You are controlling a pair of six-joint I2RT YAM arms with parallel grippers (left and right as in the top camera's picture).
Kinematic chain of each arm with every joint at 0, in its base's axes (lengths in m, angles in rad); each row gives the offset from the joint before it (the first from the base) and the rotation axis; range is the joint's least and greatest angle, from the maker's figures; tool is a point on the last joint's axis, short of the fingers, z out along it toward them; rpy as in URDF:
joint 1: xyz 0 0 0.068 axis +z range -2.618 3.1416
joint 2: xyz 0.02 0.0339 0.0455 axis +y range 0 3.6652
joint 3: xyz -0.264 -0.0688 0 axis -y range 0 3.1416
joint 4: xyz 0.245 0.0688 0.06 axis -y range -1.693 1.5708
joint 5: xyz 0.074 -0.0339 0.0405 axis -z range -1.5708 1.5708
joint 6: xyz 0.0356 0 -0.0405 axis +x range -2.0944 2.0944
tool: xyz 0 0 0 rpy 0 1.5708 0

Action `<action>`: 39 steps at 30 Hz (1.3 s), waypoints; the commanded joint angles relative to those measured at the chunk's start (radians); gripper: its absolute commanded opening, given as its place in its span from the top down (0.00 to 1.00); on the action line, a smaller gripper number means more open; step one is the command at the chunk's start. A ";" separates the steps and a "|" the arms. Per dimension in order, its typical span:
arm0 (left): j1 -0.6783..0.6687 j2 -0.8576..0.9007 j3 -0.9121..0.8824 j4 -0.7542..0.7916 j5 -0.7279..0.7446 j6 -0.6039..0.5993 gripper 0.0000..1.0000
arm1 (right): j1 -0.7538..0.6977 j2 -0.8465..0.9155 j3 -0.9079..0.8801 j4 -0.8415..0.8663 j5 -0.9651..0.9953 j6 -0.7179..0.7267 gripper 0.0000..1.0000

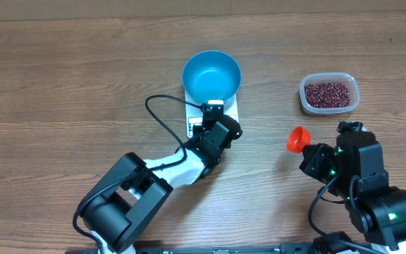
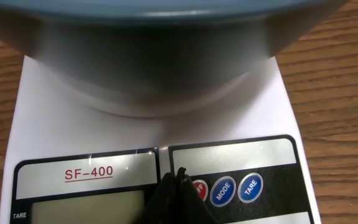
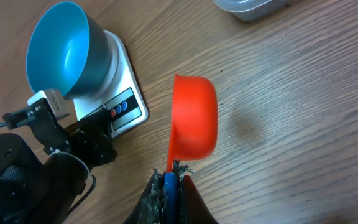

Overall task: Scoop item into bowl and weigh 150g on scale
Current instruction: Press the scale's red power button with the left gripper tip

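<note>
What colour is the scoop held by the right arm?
Orange-red; the scoop shows best in the right wrist view, its handle clamped in the right tool.

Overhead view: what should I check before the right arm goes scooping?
1. Round bright blue plastic bowl sits on flat white rectangular scale: ok.
2. Bowl empty: ok.
3. Scale display zeroed: cannot tell, cut off.
4. Orange-red plastic scoop clamped in shut right gripper: ok.
5. Shut left gripper off the scale: not ok, tips over its button panel.
6. Small dark red beans uncovered in clear plastic tub: ok.
</note>
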 commanded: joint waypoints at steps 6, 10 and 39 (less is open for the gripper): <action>-0.006 0.023 0.020 0.011 0.011 0.002 0.96 | 0.003 -0.002 0.030 0.009 0.017 -0.005 0.96; -0.006 0.023 0.020 0.014 0.011 0.002 0.96 | 0.003 -0.002 0.030 0.009 0.017 -0.004 0.96; -0.006 0.026 0.020 0.011 0.041 0.002 0.96 | 0.003 -0.002 0.030 0.009 0.017 -0.004 0.96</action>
